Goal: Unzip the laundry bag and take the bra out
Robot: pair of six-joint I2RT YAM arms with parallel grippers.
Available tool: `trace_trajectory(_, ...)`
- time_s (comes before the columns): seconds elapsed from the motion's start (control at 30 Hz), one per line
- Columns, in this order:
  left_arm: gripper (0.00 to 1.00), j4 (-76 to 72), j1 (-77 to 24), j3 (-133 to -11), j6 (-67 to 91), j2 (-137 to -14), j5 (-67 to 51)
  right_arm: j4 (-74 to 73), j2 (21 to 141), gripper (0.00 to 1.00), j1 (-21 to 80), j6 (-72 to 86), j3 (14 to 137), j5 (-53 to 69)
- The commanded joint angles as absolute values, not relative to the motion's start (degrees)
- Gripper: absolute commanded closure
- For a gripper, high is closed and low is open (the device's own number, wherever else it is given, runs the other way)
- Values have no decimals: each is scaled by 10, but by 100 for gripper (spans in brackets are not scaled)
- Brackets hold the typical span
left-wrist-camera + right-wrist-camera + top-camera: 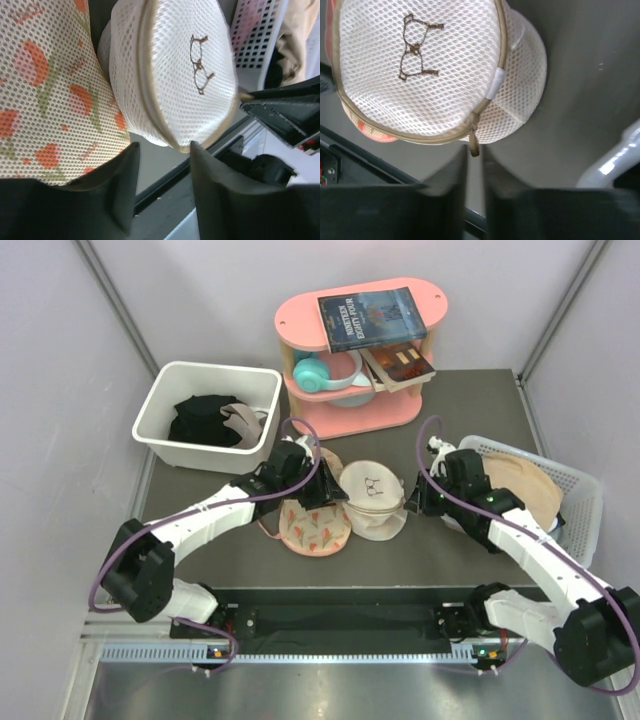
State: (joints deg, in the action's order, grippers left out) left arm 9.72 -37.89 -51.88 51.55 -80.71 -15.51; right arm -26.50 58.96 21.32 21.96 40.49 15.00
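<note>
The laundry bag point(372, 497) is a round cream mesh pouch with a stitched bra outline, lying mid-table between both arms. Its rim zip looks closed. In the left wrist view the laundry bag point(170, 75) sits just beyond my left gripper point(162, 145), which is open and empty, its right fingertip under the rim. From above, the left gripper point(328, 490) is at the pouch's left edge. My right gripper point(475, 150) stands at the bag's right side point(408, 505), jaws a thin slit apart on the tan zip pull point(474, 145). The bra is hidden.
A pink floral mesh piece point(312, 525) lies against the bag's left side. A white bin point(165, 405) with black clothes is at the back left, a pink shelf point(350, 415) with books behind, and a white basket point(585, 505) with a beige garment at the right.
</note>
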Motion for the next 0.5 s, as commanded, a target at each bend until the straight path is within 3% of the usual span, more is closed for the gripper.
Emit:
trace_trajectory(0.0,37,80,-370,-512,476,-765,-176,-298,591,68,198,173,473,110)
trace_trajectory(0.07,27,90,-368,-517,468,-743,-163,-315,589,54,198,168,488,107)
trace_trajectory(0.17,20,113,-359,-520,468,-712,-138,-332,588,46,199,162,521,108)
trace_trajectory(0.47,14,239,-281,-476,497,-636,-58,-300,646,45,295,181,599,122)
